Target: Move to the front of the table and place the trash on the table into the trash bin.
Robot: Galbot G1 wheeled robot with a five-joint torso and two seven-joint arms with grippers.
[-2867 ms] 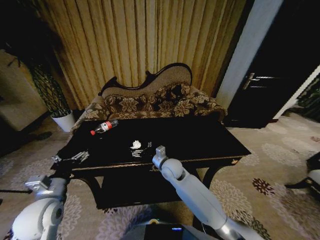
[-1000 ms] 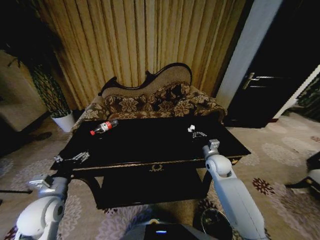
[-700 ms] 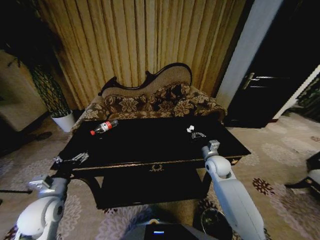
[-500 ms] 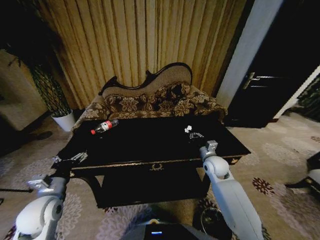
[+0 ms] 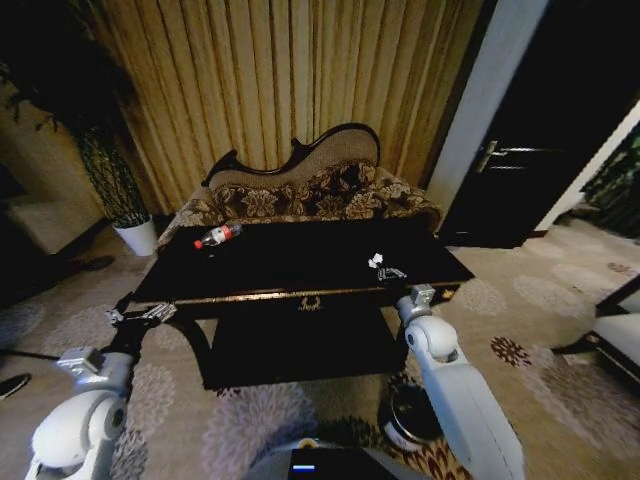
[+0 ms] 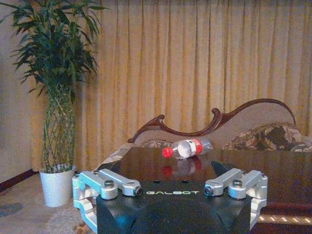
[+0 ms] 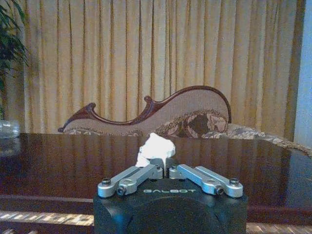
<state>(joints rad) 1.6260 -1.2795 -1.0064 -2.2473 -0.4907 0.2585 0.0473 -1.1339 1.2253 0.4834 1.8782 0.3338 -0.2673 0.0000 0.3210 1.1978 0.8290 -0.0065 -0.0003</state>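
1. Your head view looks down and forward over the table [image 5: 300,262] toward the sofa [image 5: 300,190]
2. Each wrist view looks level across the tabletop, low and close
3. All three share sofa and curtain [image 7: 122,53]

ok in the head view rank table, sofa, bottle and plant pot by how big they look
1. table
2. sofa, farther back, so unsure
3. plant pot
4. bottle, close to the pot in apparent size
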